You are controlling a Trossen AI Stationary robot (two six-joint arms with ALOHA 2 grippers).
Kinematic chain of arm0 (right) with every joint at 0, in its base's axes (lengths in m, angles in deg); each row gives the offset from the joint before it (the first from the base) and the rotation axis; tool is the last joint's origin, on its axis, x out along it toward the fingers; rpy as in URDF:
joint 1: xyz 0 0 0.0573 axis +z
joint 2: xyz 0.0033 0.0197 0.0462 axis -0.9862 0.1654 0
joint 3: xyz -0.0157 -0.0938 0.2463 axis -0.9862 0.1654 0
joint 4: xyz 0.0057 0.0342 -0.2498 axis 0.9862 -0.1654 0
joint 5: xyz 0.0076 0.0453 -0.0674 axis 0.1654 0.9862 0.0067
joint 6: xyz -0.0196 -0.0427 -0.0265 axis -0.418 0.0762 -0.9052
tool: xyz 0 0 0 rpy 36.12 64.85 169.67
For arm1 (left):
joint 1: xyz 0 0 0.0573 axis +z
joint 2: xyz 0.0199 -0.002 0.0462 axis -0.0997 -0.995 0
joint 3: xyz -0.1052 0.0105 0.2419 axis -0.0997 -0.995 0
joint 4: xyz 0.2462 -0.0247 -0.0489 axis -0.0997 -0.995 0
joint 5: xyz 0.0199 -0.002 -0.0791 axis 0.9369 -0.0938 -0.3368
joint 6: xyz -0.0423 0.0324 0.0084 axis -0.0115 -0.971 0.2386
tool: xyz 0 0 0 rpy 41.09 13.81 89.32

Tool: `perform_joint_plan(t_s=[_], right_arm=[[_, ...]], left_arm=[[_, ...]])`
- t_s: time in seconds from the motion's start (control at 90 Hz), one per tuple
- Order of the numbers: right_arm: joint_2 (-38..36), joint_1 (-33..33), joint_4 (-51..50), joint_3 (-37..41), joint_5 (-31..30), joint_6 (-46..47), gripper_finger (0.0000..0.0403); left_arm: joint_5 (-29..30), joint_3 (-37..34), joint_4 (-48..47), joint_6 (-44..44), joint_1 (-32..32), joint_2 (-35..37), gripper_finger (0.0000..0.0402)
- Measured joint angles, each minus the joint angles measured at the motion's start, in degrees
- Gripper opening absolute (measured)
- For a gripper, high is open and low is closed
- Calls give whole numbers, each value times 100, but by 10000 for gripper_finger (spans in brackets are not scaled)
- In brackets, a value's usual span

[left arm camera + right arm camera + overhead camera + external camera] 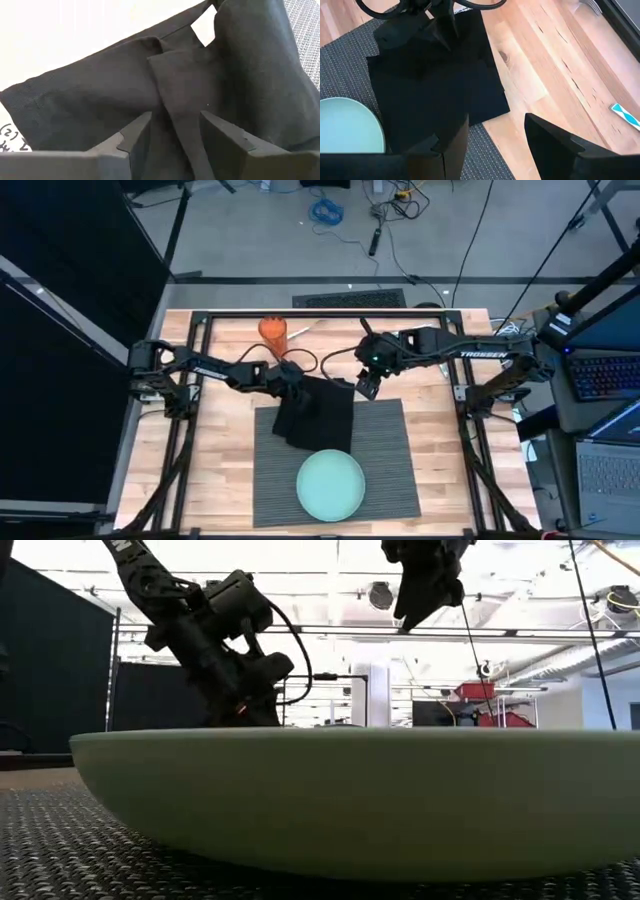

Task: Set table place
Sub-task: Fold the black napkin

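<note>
The dark grey ribbed placemat (385, 450) lies on the wooden table (225, 470), with the pale teal plate (331, 485) on its near half. A black cloth napkin (318, 418) lies rumpled, its near part on the mat and its far part on the bare table. My left gripper (175, 131) is open and low over the napkin's far left part, with a raised fold (172, 85) between its fingers. My right gripper (496, 142) hangs open above the table by the napkin's far right corner (492, 102), holding nothing. In the low view the plate (350, 800) fills the front. My left gripper comes at the napkin from above, slanting down, with one finger (134, 137) on each side of the raised fold (175, 107). Whether the fingertips touch the cloth I cannot tell. The napkin lies slack on the table and the mat.
An orange cup (272, 330) stands at the far edge of the table, behind my left gripper. A blue-handled utensil (625, 114) lies on the wood toward the right. The black frame rails (200, 410) run along both sides. Bare wood shows left and right of the mat.
</note>
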Motion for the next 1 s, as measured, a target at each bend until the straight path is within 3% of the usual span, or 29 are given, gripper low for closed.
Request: perform_joint_plan(t_s=[0.678, 0.789, 0.922, 1.0], right_arm=[[0, 13, -14, 0, 2, 59, 180], [2, 15, -34, 0, -123, 58, 180], [2, 15, -110, 2, -264, 59, 180], [2, 7, -116, 2, -269, 59, 180]], left_arm=[[166, 2, 489, 80, -116, -446, 145], [164, 1, 550, -121, -130, -446, 109], [164, 30, 553, -472, -212, -446, 21], [182, 50, 561, -506, -267, -446, 8]])
